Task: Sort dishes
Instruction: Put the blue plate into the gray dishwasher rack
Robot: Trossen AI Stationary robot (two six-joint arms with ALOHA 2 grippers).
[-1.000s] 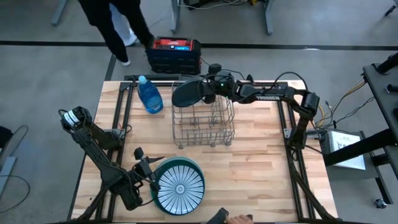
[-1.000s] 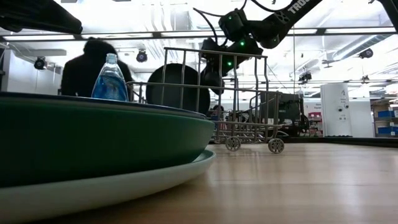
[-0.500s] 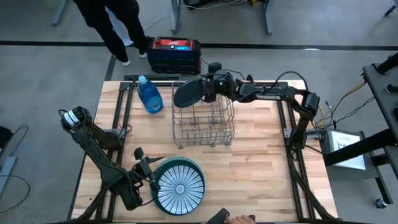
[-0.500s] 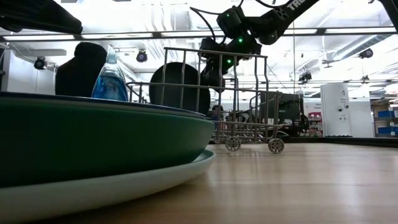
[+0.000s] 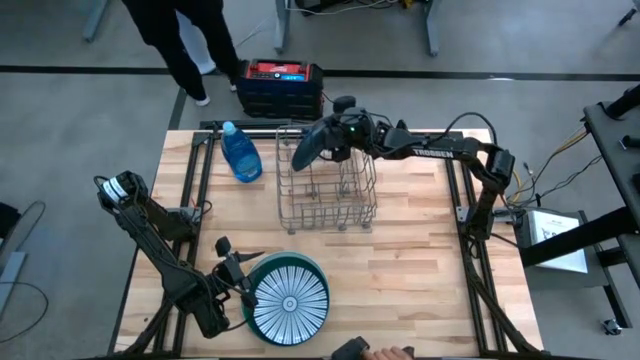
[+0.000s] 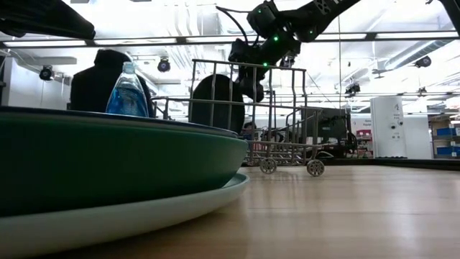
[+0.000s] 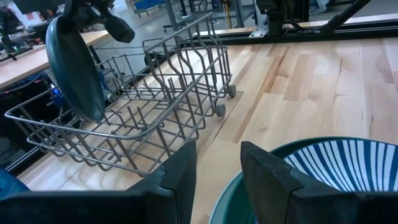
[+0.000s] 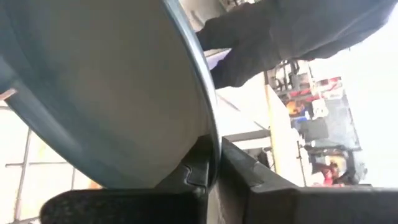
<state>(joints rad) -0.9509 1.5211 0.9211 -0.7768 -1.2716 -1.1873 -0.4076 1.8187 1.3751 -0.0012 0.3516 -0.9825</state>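
A dark teal plate [image 5: 304,150] stands nearly on edge at the far left end of the wire rack [image 5: 330,195], with my right gripper [image 5: 325,140] shut on it from the table's right. The low view shows the plate [image 6: 214,101] behind the rack's wires. At the near edge, a white plate with dark stripes [image 5: 290,298] lies in a dark green plate [image 5: 322,272] on a paler one. My left gripper [image 7: 217,177] is open beside the green rim [image 7: 219,202]; whether it touches, I cannot tell. My right gripper pinches the teal plate's rim [image 8: 210,134] between its two fingers [image 8: 194,167], one on each face. It comes from the table's right, slanting a little downward, at the plate's upper edge [image 7: 78,25]. The plate hangs tilted, its lower edge [image 7: 92,115] among the rack's wires; whether it rests there, I cannot tell.
A blue bottle [image 5: 240,152] stands left of the rack at the far side. A red and black case [image 5: 280,85] and a person's legs [image 5: 185,40] are beyond the table. A bare stretch of wood [image 5: 420,260] lies right of the plate stack.
My right gripper has risen a little and rolled. The teal plate has turned with it, more edge-on as seen from above, and has shifted slightly toward the table's right along the rack's far end.
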